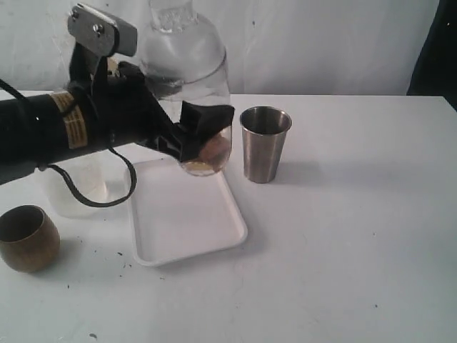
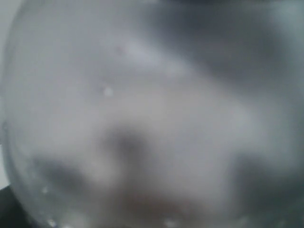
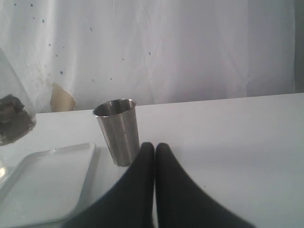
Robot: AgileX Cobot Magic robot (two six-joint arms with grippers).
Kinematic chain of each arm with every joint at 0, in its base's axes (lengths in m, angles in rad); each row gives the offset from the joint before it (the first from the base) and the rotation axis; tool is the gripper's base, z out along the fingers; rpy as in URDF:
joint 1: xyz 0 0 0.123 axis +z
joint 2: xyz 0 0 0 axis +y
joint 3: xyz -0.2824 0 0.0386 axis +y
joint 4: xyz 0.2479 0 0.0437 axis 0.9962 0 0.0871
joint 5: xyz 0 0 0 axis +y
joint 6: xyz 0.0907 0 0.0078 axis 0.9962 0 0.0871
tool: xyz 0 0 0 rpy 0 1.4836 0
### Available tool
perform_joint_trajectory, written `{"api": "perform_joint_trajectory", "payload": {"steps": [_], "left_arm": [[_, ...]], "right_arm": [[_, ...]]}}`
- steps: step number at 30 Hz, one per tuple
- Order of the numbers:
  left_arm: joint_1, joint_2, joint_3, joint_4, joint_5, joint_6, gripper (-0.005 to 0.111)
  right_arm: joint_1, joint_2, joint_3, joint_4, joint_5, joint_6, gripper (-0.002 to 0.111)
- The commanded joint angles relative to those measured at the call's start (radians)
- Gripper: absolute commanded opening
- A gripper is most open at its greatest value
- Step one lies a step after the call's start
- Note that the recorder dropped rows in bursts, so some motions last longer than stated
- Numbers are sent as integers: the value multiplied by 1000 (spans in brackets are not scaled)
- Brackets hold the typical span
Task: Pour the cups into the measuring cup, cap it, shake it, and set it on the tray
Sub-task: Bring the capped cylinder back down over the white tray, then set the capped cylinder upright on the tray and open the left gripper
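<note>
One clear measuring cup (image 1: 187, 68) hangs slightly tilted over the far edge of the white tray (image 1: 187, 221), off the surface. Brownish contents (image 1: 214, 151) sit at its base, and what looks like a clear cap (image 1: 171, 16) tops it, partly cut off by the frame. L gripper (image 1: 202, 134) clamps it low down, fingers spread wide around the body; L wrist cam shows only blurred plastic. Steel tumbler (image 1: 265, 146) stands just right of the tray. Brown cup (image 1: 27, 239) sits near left, w/ a frosted jar (image 1: 75, 191) behind the arm. R gripper (image 3: 154, 148) idles away from the tumbler, fingers pressed together, holding nothing. Likely step: shake or set-down. To do it well: bring the cup upright, lower it straight onto the tray's bare middle, clear of the rim, and let go only once the base rests flat.
</note>
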Motion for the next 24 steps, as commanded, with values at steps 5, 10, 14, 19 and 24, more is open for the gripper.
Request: {"api": "perform_joint_trajectory", "payload": {"steps": [5, 10, 14, 19, 24], "left_arm": [[32, 151, -5, 36, -30, -97, 0], [32, 226, -5, -55, -22, 54, 0], [32, 267, -5, -264, -2, 198, 0], [32, 307, -7, -463, -11, 313, 0], [32, 361, -7, -500, -52, 323, 0]], "right_arm": [[2, 0, 5, -3, -19, 0, 0], [2, 0, 5, -3, -19, 0, 0], [2, 0, 5, -3, -19, 0, 0], [2, 0, 5, -3, -19, 0, 0], [2, 0, 5, -3, -19, 0, 0]]}}
